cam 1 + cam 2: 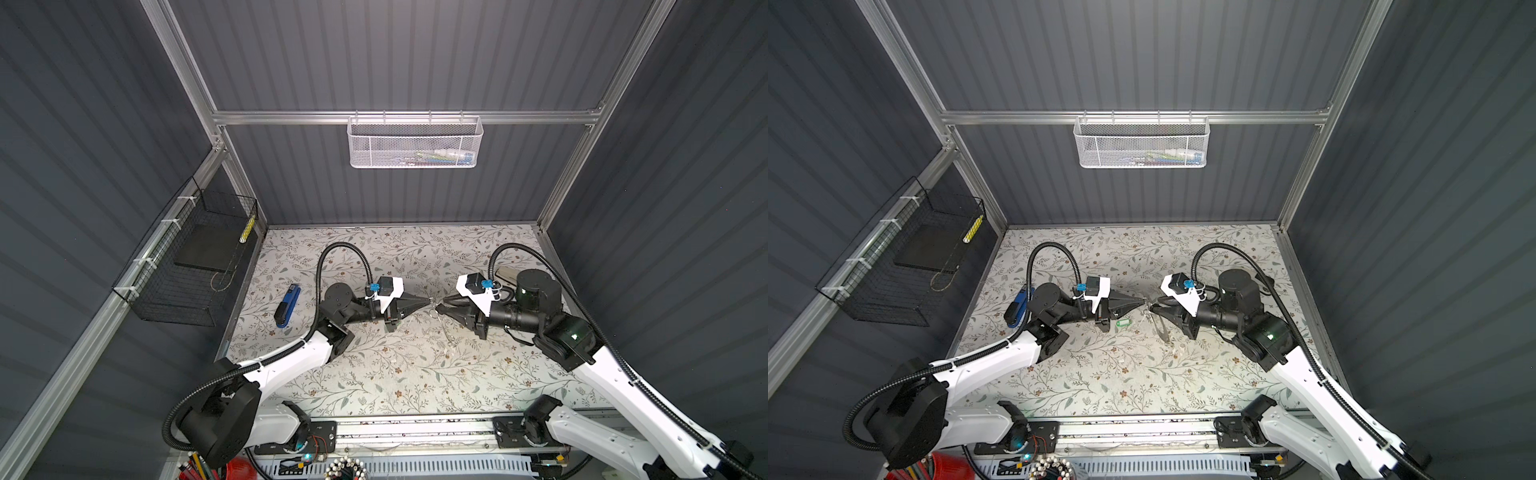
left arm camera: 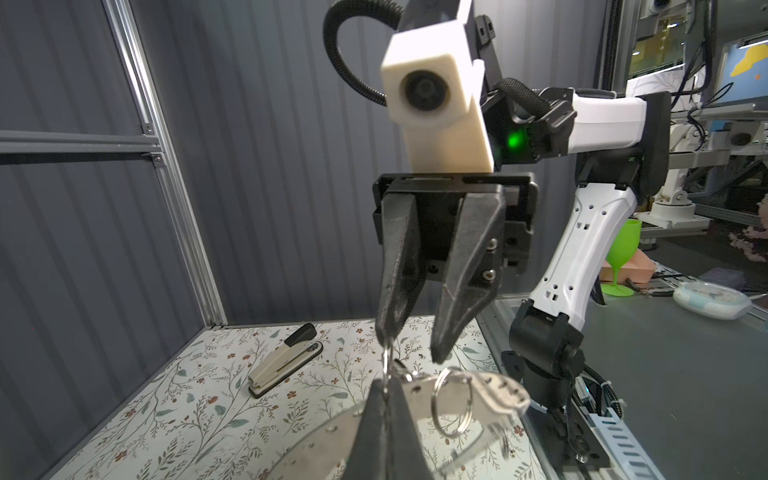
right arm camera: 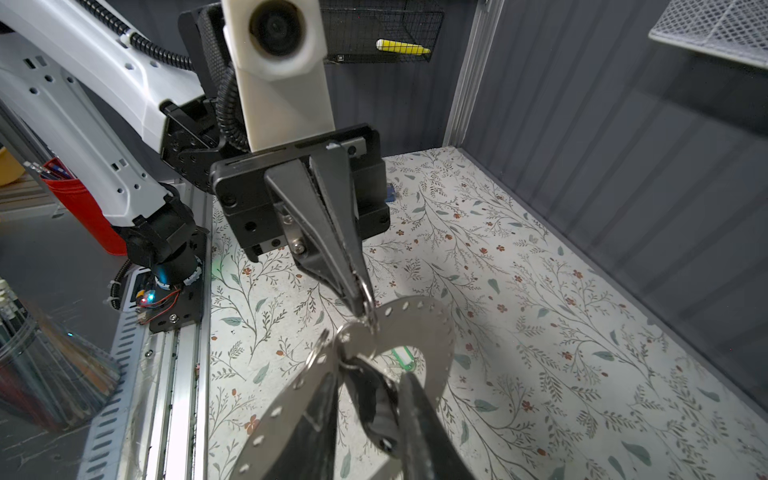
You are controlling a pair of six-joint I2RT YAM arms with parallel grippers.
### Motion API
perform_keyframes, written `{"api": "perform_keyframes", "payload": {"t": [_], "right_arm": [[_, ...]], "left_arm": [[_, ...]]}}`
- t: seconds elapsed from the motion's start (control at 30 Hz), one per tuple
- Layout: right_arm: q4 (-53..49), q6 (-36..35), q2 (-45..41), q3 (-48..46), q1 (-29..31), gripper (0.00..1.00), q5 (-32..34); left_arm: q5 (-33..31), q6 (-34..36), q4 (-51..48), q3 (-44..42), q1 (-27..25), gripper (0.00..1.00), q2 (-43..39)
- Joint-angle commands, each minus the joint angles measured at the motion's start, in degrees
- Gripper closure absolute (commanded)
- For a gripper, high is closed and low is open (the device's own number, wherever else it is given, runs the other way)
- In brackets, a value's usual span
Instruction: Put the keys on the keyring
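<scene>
The keyring (image 3: 419, 328) is thin, smooth grey metal with a dull sheen. The fingers (image 2: 465, 257) look matt black plastic; the surface (image 1: 374, 374) is matt, floral-printed

The flat grey keyring (image 3: 419, 328) hangs tilted from the shut jaws of the left gripper (image 3: 361, 303). The black tag (image 3: 374, 399) and silver key (image 2: 498, 395) dangle between the parted jaws of the right gripper (image 2: 413, 349). The green tag (image 1: 1124, 323) lies flat below the left jaws.

The left gripper (image 3: 360, 304), straight ahead of the right gripper (image 3: 368, 376), is pinching a small ring (image 3: 368, 286) at the rim of the keyring (image 3: 419, 325). A black key tag (image 3: 374, 401) is hanging between the right gripper's parted jaws, and a green tag (image 3: 405, 359) is showing through the keyring's hole.
</scene>
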Motion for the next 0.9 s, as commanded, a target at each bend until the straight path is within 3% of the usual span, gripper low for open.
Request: {"api": "perform_keyframes", "payload": {"t": [0.0,0.5,0.87], "right_arm": [[3.0,-0.4,0.2,1.2,-0.1,0.74,-1.1],[5.8,0.3,2.8,0.7,-0.2,0.77,-3.4],[6.8,0.0,3.1,0.2,-0.2,0.90,-5.1]], "left_arm": [[2.2,-0.7,0.8,2.4,-0.1,1.00,-0.2],[3.3,0.1,-0.6,3.2,-0.1,1.00,0.1],[4.3,-0.1,-0.7,3.2,-0.2,1.00,0.2]]}}
